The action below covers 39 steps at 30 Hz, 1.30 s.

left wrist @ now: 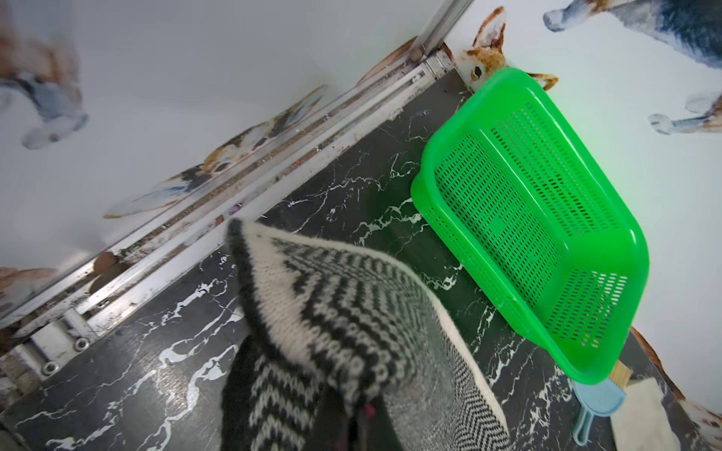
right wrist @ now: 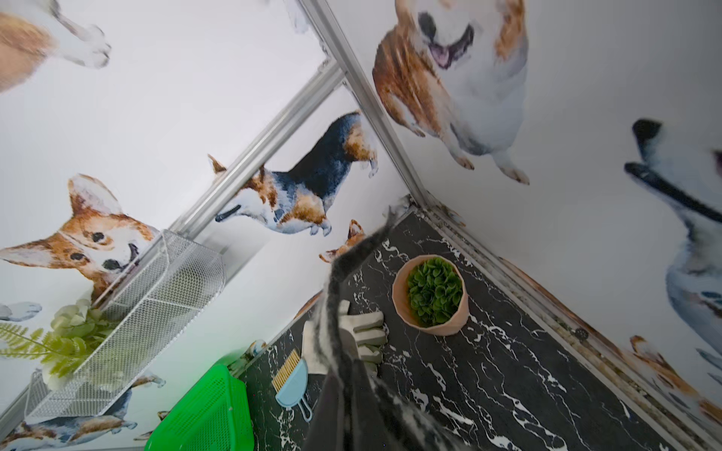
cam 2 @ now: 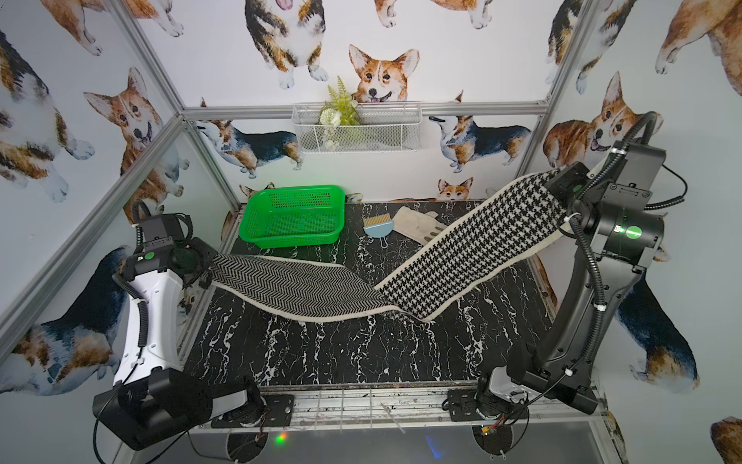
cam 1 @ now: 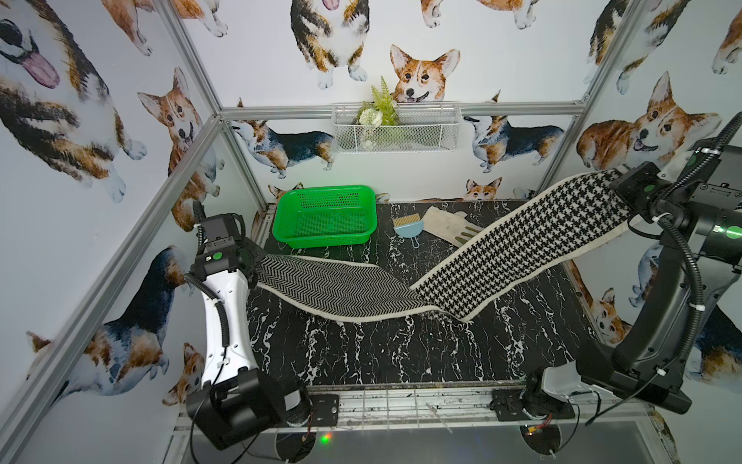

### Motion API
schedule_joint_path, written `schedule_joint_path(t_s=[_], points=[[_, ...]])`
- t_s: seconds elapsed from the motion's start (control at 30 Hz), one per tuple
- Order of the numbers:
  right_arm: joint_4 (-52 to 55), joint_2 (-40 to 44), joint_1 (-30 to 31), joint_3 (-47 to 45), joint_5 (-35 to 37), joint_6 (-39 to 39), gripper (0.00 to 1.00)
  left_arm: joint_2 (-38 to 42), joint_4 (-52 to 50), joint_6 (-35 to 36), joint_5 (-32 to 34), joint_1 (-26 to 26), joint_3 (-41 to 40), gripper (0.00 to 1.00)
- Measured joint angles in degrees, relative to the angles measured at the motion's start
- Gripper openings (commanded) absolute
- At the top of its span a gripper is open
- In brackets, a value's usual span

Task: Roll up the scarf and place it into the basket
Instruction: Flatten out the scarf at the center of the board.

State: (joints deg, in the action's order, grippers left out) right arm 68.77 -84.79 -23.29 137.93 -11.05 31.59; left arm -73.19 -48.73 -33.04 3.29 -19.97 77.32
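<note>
Left gripper: fingers closed on one end of the scarf, low, near the table's left edge. The fingers themselves show dark against the knit in the left wrist view; the bunched end fills the grip.

Right gripper: fingers closed on the opposite end, held high at the right side. The right wrist view shows only blurred fabric at the grip.

Scarf position: strung between the two arms with one twist near mid-length, herringbone face up on the left half, houndstooth on the right. The low middle sags to or close to the table; contact cannot be confirmed.

Handling judgement: soft, limp knit, light, not fragile, likely to stretch and sag under its own length. It will not hold a shape unless laid flat and rolled under pressure. The ends are sound holds for spreading; rolling should start from one end across the full width.

Count: one scarf; one green basket, empty, at the rear left; two grippers. Also one glove, one small brush, one potted plant, one wire basket on the wall.
</note>
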Motion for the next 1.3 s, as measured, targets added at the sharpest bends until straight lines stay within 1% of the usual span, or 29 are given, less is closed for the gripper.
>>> schedule_joint_path(t_s=[0.07,0.17,0.2,0.27,0.33,0.43,0.53,0.57,0.63,0.67,0.7,0.73,0.77,0.8,0.83,0.9,0.97,1.07,1.13,1.3], points=[[1.4,-2.0,-1.4,6.2,0.7,0.0,0.00,-0.6,-0.2,0.1,0.2,0.0,0.8,0.00],[3.6,-5.0,-6.8,14.6,0.4,1.7,0.00,-0.7,-0.5,0.4,0.4,-0.3,0.9,0.00],[4.0,-5.3,-8.0,15.9,0.3,2.1,0.00,-0.6,-0.3,0.5,0.3,-0.3,0.7,0.00],[4.9,-5.5,-9.9,17.7,0.1,3.2,0.00,0.1,0.0,0.7,0.1,-0.3,-0.4,0.00],[5.7,-5.4,-10.5,18.3,-0.8,3.5,0.00,0.9,0.1,0.7,0.2,-0.3,-1.4,0.00],[7.3,-5.4,-12.0,18.9,0.1,4.1,0.00,1.7,0.5,0.9,0.3,-0.3,-2.6,0.00],[8.2,-4.8,-12.1,19.5,0.7,4.4,0.00,2.3,1.8,0.9,0.2,-0.3,-4.7,0.00],[8.4,-4.6,-12.1,19.6,0.7,4.3,0.00,2.4,2.3,0.9,0.0,-0.3,-5.6,0.02],[8.5,-4.1,-12.1,19.3,0.8,4.4,0.00,2.8,3.0,0.9,-0.1,-0.3,-7.3,0.18],[8.4,-3.8,-12.2,18.5,0.7,4.4,0.00,3.3,3.3,0.9,-0.1,-0.3,-8.3,0.44],[8.1,-3.3,-12.3,16.8,-0.3,4.6,0.00,3.9,4.0,0.9,0.0,-0.3,-9.4,0.67],[7.6,-3.0,-12.3,15.1,-1.4,4.9,0.00,4.3,4.6,0.9,0.1,-0.3,-10.2,0.79],[7.1,-2.4,-12.0,12.5,-3.1,5.3,0.00,4.8,5.1,0.8,0.1,-0.3,-11.7,0.87],[6.8,-2.3,-11.2,10.8,-4.2,5.7,0.00,5.0,5.3,0.5,0.4,-0.3,-12.9,0.92],[6.8,-2.3,-10.2,9.7,-4.7,5.8,0.00,5.1,5.4,0.2,0.5,-0.3,-13.5,0.99],[6.4,-1.8,-6.8,7.1,-6.0,5.8,0.00,5.6,6.3,0.1,0.3,-0.2,-15.6,1.00],[5.4,-0.4,-5.3,4.8,-8.1,5.8,0.00,5.8,6.8,-0.8,-0.2,0.6,-16.9,1.00],[3.3,2.4,-4.4,0.6,-9.0,6.1,0.00,6.7,7.0,-0.7,-0.4,5.7,-18.0,1.00],[1.9,3.7,-3.3,-2.1,-10.3,6.3,0.00,8.1,7.1,-1.3,1.1,11.4,-18.8,1.00],[-0.9,5.5,0.3,-7.9,-13.0,6.7,0.00,10.9,9.6,-6.9,3.2,31.4,-23.0,1.00]])
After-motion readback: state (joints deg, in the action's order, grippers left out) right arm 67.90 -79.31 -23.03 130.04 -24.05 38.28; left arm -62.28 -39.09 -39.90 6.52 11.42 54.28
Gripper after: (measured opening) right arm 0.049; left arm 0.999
